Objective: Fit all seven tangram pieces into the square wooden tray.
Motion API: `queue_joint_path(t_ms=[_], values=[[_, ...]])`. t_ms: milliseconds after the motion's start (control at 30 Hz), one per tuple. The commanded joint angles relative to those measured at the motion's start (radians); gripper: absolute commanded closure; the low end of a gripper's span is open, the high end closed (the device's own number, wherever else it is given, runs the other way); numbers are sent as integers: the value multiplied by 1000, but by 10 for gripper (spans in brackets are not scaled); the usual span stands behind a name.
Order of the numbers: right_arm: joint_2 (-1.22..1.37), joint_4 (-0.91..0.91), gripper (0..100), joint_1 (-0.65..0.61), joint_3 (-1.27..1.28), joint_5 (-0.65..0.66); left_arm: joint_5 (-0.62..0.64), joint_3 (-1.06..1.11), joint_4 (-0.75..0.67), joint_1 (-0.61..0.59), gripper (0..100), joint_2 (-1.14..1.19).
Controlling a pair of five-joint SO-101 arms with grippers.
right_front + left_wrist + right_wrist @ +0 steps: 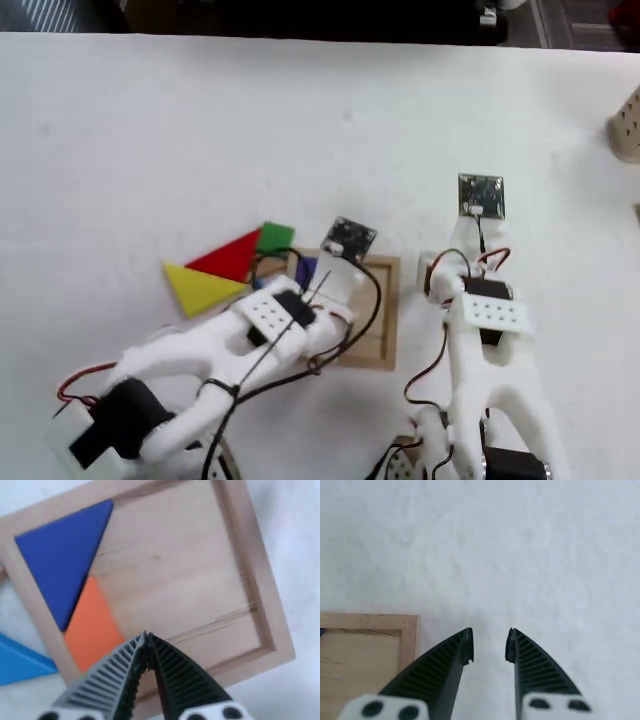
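The square wooden tray holds a dark blue triangle and an orange piece side by side along one wall. A light blue piece lies on the table just outside that wall. My left gripper hangs over the tray's bare floor, shut, with nothing between its fingers. From above, the left arm covers most of the tray. My right gripper stands open over the white table, beside a tray corner. A yellow triangle, a red triangle and a green square lie left of the tray.
The table is white, with wide free room toward the back. A pale perforated object stands at the right edge. Cables hang from both arms near the tray.
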Motion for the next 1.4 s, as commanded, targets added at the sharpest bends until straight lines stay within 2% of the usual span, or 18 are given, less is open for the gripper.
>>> queue_joint_path(t_ms=[0, 267, 467, 600, 800, 1033, 1133, 1367], values=[[-4, -24, 879, -10, -46, 29, -14, -17, 48, -44, 977, 1], [-4, -24, 879, -10, -46, 29, -14, -25, 54, -42, 977, -28], [-4, -24, 879, -10, -46, 29, -15, 44, 60, -90, 977, -259], [-4, -24, 879, -10, -46, 29, -15, 109, 54, -232, 977, -466], [-4, -22, 879, -10, -46, 29, -15, 167, 54, -544, 976, -667], [-2, -21, 879, -10, -40, 29, -15, 187, 52, -881, 976, -627], [-4, -22, 879, -15, -32, 31, -15, 187, -2, -1001, 976, -581], [-4, -19, 881, -41, -18, 75, -14, 143, -158, -1121, 976, -418]])
